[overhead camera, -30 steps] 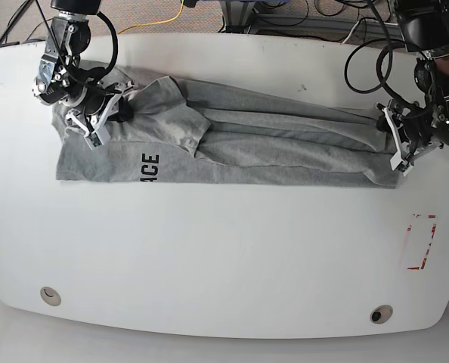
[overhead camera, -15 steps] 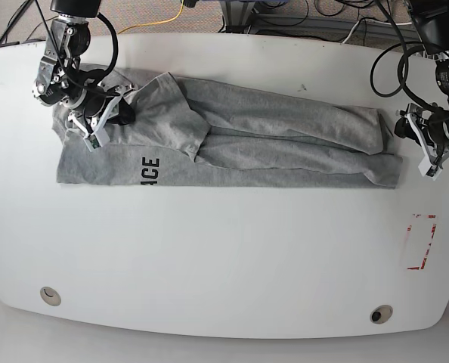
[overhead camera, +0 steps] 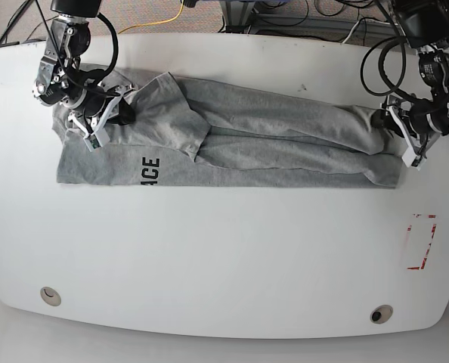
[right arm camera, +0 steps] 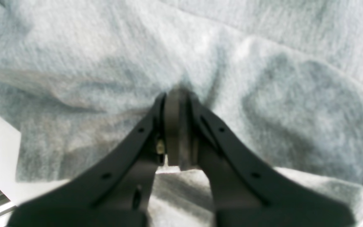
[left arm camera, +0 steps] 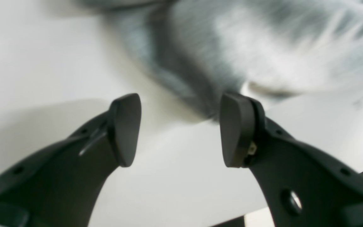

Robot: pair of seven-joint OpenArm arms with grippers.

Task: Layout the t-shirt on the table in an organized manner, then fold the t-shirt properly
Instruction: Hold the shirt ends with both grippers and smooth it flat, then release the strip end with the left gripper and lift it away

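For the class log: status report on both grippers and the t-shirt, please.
Left gripper open, at shirt's end. Right gripper shut on t-shirt. Shirt bunched lengthwise on table. Nothing in the way.

Beyond the far edge of the work surface, a patch of brown carpet (overhead camera: 145,9) is visible. A yellow cable (overhead camera: 168,18) runs across it, and a bundle of black cables (overhead camera: 323,9) lies further right beside a grey metal frame (overhead camera: 243,13). Another black cable (overhead camera: 13,21) crosses the floor at the upper left.
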